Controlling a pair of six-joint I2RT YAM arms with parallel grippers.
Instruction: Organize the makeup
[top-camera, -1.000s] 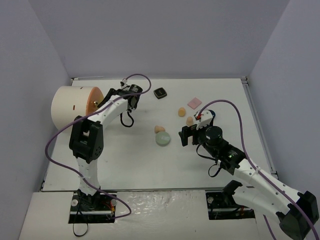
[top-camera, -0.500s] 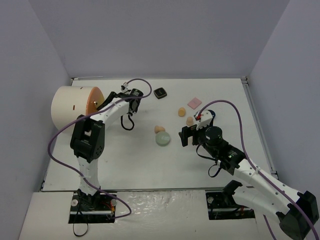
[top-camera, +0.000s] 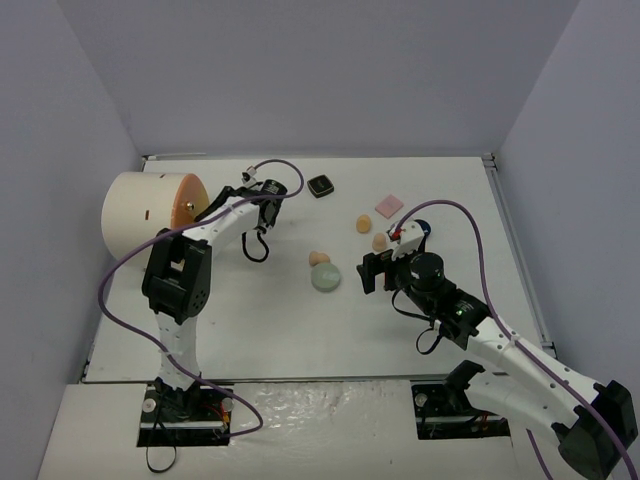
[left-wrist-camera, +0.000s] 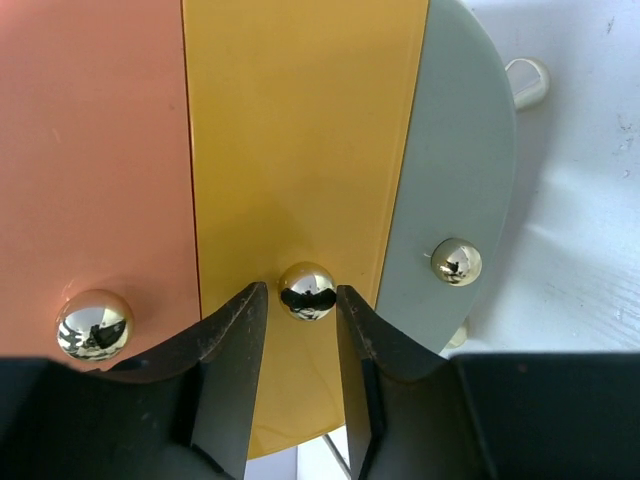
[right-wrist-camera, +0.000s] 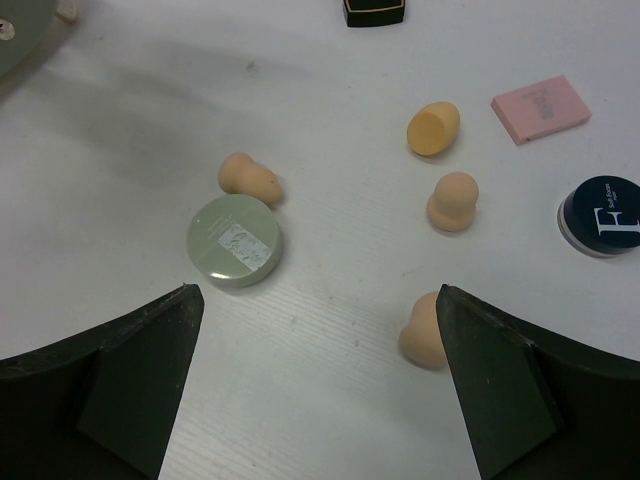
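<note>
a large white "e" stands on the dark round compact (right-wrist-camera: 600, 215), at three o'clock in the right wrist view (its smaller print is unreadable).

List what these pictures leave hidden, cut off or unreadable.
Left wrist: anything behind the knobbed panels, which fill the view.
Right wrist: black compact, cut by the top edge.
Right wrist: nearest sponge, partly behind the right hand.
Right wrist: round compact, its print too small to read.
</note>
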